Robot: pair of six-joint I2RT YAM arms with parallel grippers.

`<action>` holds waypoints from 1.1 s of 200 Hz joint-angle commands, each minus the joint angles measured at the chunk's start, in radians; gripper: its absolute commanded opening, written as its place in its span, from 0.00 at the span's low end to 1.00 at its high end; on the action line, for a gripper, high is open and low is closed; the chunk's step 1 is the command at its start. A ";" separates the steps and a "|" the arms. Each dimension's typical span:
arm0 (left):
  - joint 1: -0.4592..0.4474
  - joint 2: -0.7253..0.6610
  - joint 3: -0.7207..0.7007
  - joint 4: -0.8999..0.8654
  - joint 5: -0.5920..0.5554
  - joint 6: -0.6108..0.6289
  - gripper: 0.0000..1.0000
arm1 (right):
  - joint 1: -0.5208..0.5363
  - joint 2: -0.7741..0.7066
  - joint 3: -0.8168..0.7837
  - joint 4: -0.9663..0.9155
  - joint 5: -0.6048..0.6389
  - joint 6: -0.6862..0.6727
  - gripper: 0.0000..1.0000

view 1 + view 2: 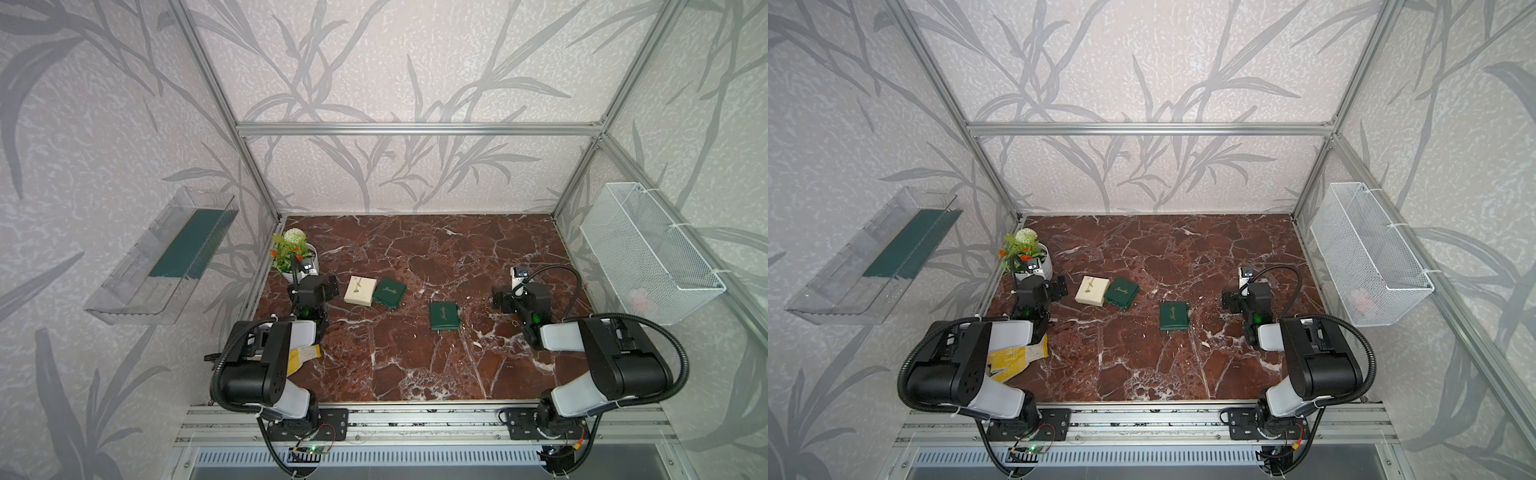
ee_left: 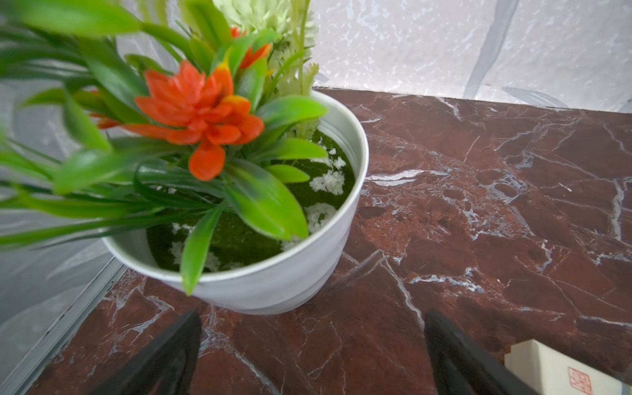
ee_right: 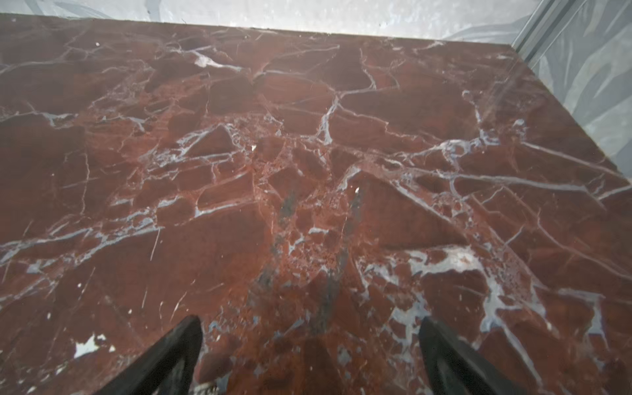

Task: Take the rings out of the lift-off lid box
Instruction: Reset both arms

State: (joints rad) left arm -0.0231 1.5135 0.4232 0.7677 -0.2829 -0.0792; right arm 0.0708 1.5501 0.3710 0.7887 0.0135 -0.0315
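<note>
Red marble tabletop (image 1: 415, 365), walled in leaf-print paper (image 1: 374, 62): the left gripper (image 2: 313, 314) gapes wide and empty before a potted plant (image 1: 297, 253) at ten o'clock. The right gripper (image 3: 310, 319), equally spread, grips nothing. What looks like one of the rings (image 1: 514, 322) lies on the marble at three o'clock from a green box (image 1: 444, 316).

Yellow glove (image 1: 1014, 358) partly hidden
</note>
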 commanded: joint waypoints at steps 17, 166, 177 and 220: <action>0.002 0.012 -0.018 0.045 -0.012 0.007 0.99 | 0.017 -0.021 0.050 0.002 -0.020 -0.047 0.99; 0.002 0.011 -0.018 0.044 -0.010 0.007 0.99 | 0.017 -0.019 0.049 0.006 -0.020 -0.047 0.99; 0.002 0.011 -0.018 0.044 -0.010 0.007 0.99 | 0.017 -0.019 0.049 0.006 -0.020 -0.047 0.99; 0.002 0.011 -0.018 0.045 -0.011 0.008 0.99 | 0.017 -0.019 0.049 0.006 -0.020 -0.048 0.99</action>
State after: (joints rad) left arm -0.0231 1.5166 0.4206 0.7937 -0.2863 -0.0792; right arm 0.0860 1.5475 0.4076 0.7845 -0.0021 -0.0757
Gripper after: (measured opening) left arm 0.994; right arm 0.991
